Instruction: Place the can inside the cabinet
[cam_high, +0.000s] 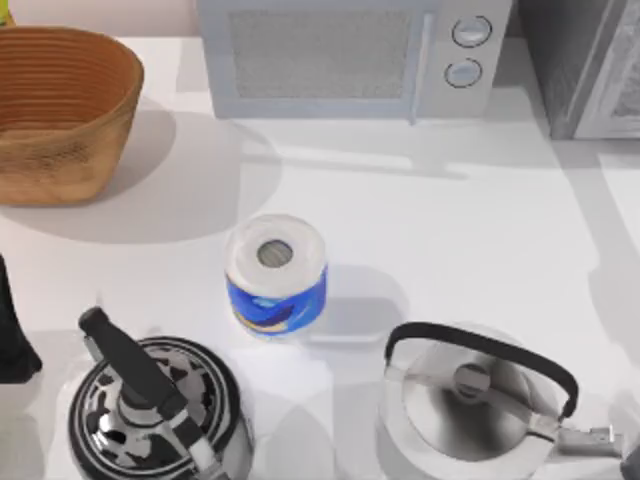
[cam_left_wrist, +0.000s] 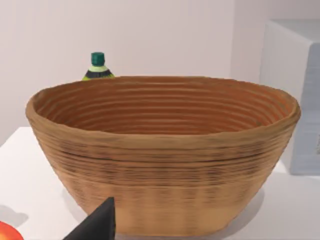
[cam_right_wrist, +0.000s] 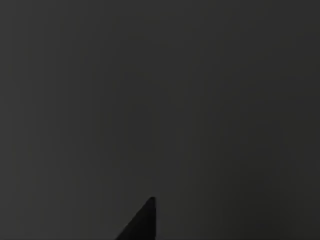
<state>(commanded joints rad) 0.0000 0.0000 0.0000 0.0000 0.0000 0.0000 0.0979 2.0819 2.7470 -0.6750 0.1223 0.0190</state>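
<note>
The can is out of view. The cabinet stands at the table's far right corner, a grey box with a dark side and a lighter framed door panel. My left arm is at the table's left edge, where a dark part of it shows. In the left wrist view my left gripper appears as one dark tip in front of a wicker basket. The right wrist view is dark.
A light grey microwave stands at the back. The basket is far left, with a green-capped bottle behind it. A blue-and-white paper roll stands mid-table. A patterned kettle and a silver kettle sit in front. A red-orange edge cannot be identified.
</note>
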